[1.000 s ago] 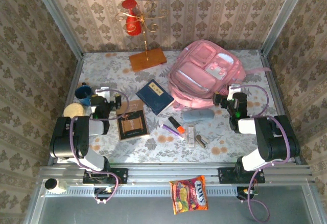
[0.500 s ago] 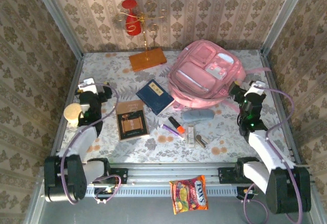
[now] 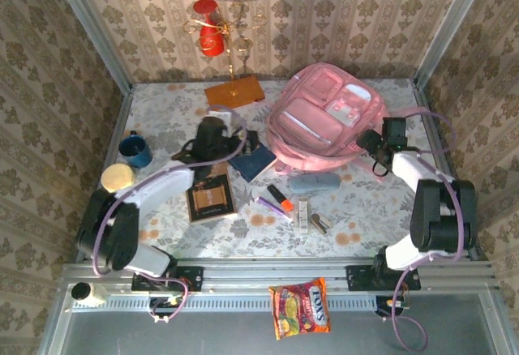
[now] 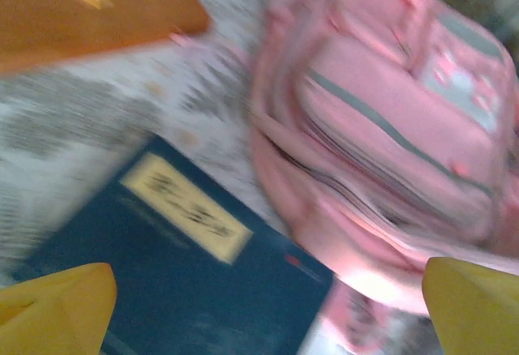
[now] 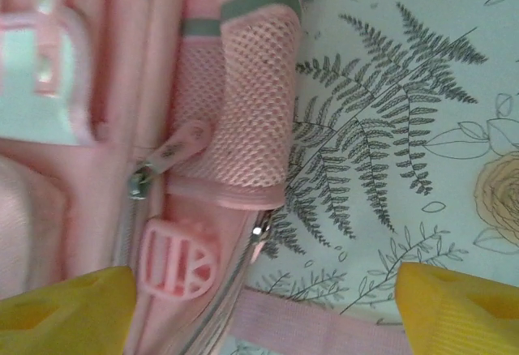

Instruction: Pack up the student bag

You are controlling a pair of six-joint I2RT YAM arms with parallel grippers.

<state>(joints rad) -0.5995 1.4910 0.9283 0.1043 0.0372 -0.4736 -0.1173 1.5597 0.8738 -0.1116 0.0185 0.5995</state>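
The student bag (image 3: 320, 120) is a large pink backpack lying at the back right of the table. My left gripper (image 3: 237, 140) hangs open over the dark blue book (image 3: 258, 160), just left of the bag. In the blurred left wrist view the book (image 4: 203, 290) lies between my yellow fingertips (image 4: 57, 306), with the bag (image 4: 389, 128) beyond it. My right gripper (image 3: 369, 144) is at the bag's lower right side. Its jaws stand wide apart over the bag's edge (image 5: 186, 233) and a pink strap (image 5: 316, 322), below the mesh pocket (image 5: 243, 112), holding nothing.
In front of the bag lie a grey-blue pencil pouch (image 3: 314, 183), an orange highlighter (image 3: 280, 197), a purple pen (image 3: 272, 207) and a brown notebook (image 3: 209, 197). A blue mug (image 3: 135, 148) stands at the left. A wire stand on an orange base (image 3: 234, 93) stands at the back.
Only the left arm swung inward. The left went from the table's left edge to above the blue book. The right stayed near the bag's right side, its jaws narrowing slightly.
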